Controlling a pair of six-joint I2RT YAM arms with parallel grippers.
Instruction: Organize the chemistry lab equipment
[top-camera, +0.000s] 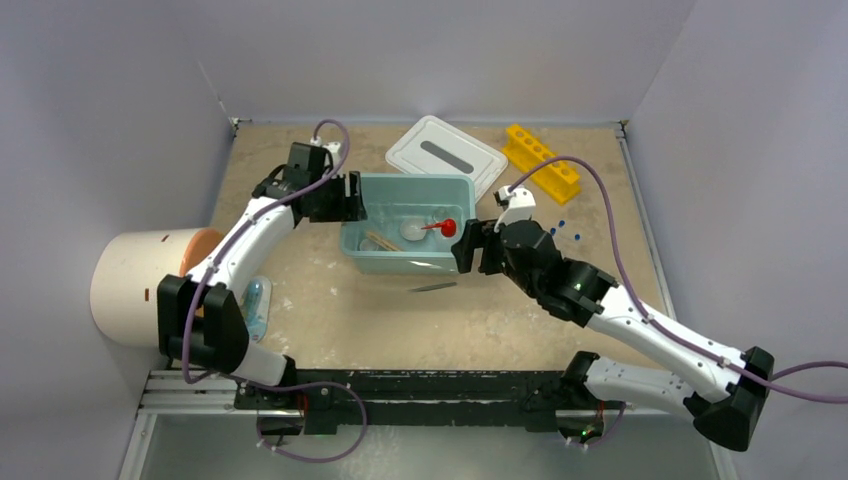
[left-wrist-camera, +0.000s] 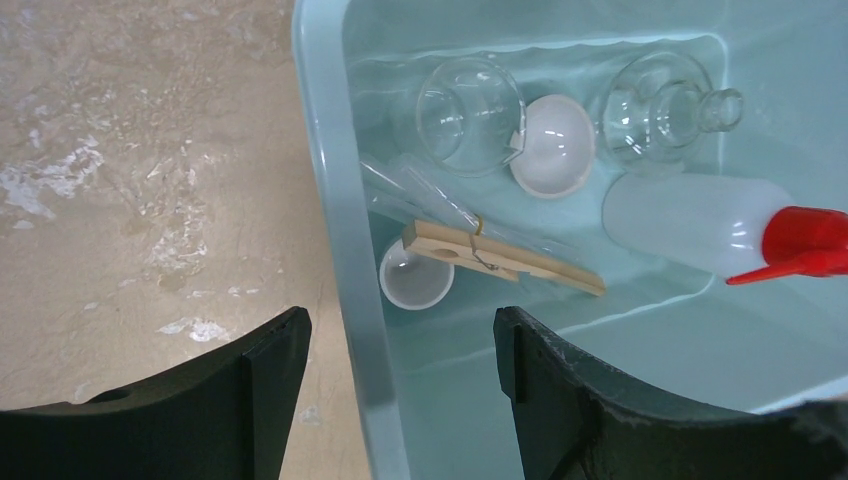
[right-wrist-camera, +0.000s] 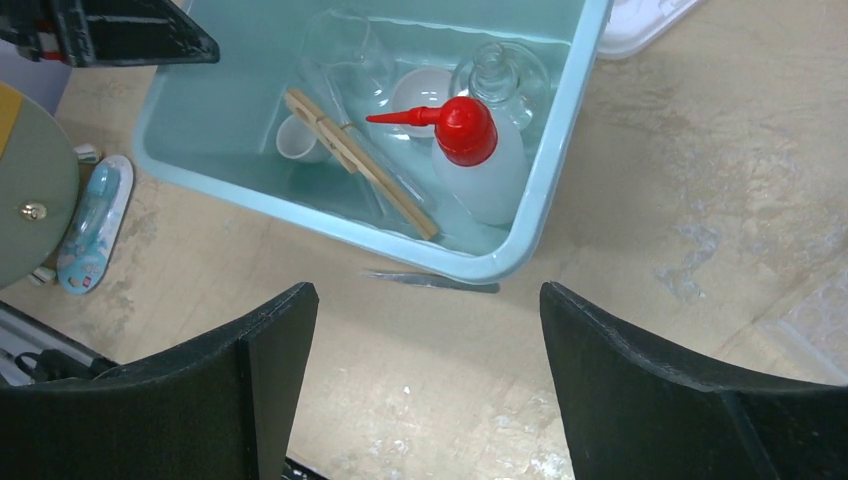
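Observation:
Inside the teal tub (top-camera: 407, 264) lie the clear squeeze bottle with red nozzle (left-wrist-camera: 700, 225), two white bowls (left-wrist-camera: 553, 145) (left-wrist-camera: 415, 280), a wooden clamp (left-wrist-camera: 505, 258) and two glass flasks (left-wrist-camera: 470, 115) (left-wrist-camera: 665, 110). The bottle (right-wrist-camera: 480, 165) stands upright near the tub's right wall (right-wrist-camera: 560, 140). Metal tweezers (top-camera: 433, 287) (right-wrist-camera: 430, 281) lie on the table just in front of the tub. Tiny blue pieces (top-camera: 563, 230) dot the table to the right. My left gripper (left-wrist-camera: 400, 330) is open, straddling the tub's left wall (left-wrist-camera: 335, 200) without touching it. My right gripper (right-wrist-camera: 428, 300) is open and empty above the table, near the tweezers.
The white lid (top-camera: 447, 155) and a yellow rack (top-camera: 542, 160) lie behind the tub. A big cream cylinder (top-camera: 140, 285) lies on its side at the left edge, with a pale blue object (top-camera: 255, 305) on the table beside it. Grey walls close in three sides.

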